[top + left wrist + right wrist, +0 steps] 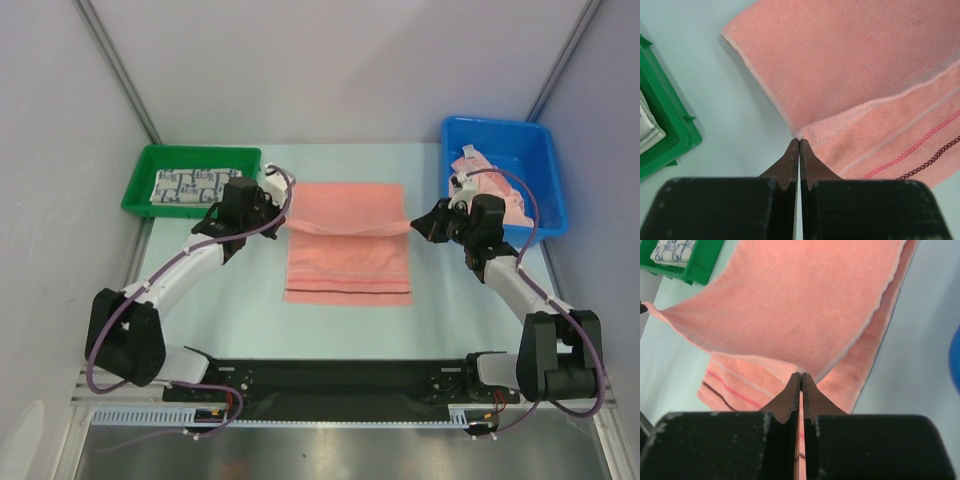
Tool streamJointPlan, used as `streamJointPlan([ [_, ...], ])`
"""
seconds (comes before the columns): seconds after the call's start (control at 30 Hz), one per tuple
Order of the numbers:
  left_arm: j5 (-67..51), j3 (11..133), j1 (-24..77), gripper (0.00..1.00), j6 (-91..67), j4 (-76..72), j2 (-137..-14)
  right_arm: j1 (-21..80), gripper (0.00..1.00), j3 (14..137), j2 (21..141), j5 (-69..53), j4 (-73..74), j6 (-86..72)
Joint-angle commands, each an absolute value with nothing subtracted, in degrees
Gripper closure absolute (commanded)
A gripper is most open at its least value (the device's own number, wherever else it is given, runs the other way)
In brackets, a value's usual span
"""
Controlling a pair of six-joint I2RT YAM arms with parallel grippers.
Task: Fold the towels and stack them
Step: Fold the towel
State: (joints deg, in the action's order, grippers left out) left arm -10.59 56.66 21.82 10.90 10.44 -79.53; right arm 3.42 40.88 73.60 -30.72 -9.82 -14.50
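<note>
My left hand (799, 143) was pressed together on one corner of the salmon-pink terry towel (348, 262). My right hand (801, 376) pinched the opposite corner the same way, and the lifted edge sagged between them. The towel's striped near end lay flat on the pale worktop (450, 290). A folded white towel with a blue-grey pattern (195, 187) sat in the green plastic tray (138, 190) at far left. Crumpled peach cloths (497, 187) lay in the blue plastic tray (548, 175) at far right.
</note>
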Motion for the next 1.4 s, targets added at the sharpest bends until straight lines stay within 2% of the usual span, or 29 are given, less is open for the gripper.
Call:
streamJointPlan([
  [0.0, -9.05, 54.15, 23.55, 1.00, 9.93, 12.39, -75.07, 4.65, 1.00, 39.56, 69.36, -29.19, -5.99, -14.51],
  [0.27, -7.91, 49.66, 25.66, 1.00, 7.39, 16.69, -73.04, 8.96, 1.00, 37.27, 64.61, -22.24, 3.85, -17.22],
  [0.6, -10.37, 48.78, 26.98, 1.00, 3.78, 21.71, -71.63, 9.40, 1.00, 34.29, 61.17, -17.75, 12.57, -22.85],
  [1.03, -12.30, 49.39, 28.92, 1.00, 2.29, 27.77, -81.47, 11.07, 1.00, 30.15, 60.73, -13.10, 14.76, -26.36],
  [1.1, -11.70, 50.09, 29.18, 0.82, 1.94, 29.26, -82.09, 11.25, 0.89, 30.06, 60.91, -12.14, 15.55, -27.33],
  [1.17, -10.38, 50.54, 29.44, 0.71, 0.62, 30.23, -81.83, 11.25, 0.80, 30.67, 61.00, -11.52, 17.66, -28.03],
  [1.23, -6.44, 50.80, 29.44, 0.62, -1.82, 31.46, -80.78, 11.16, 0.68, 31.55, 60.82, -10.03, 20.55, -29.00],
  [1.3, -3.00, 51.59, 29.44, 0.56, -4.64, 31.99, -78.76, 11.16, 0.63, 32.86, 60.56, -10.28, 21.79, -29.79],
  [1.37, -4.39, 51.07, 29.44, 0.51, -10.09, 30.51, -77.09, 11.16, 0.60, 33.57, 60.56, -10.63, 21.97, -30.14],
])
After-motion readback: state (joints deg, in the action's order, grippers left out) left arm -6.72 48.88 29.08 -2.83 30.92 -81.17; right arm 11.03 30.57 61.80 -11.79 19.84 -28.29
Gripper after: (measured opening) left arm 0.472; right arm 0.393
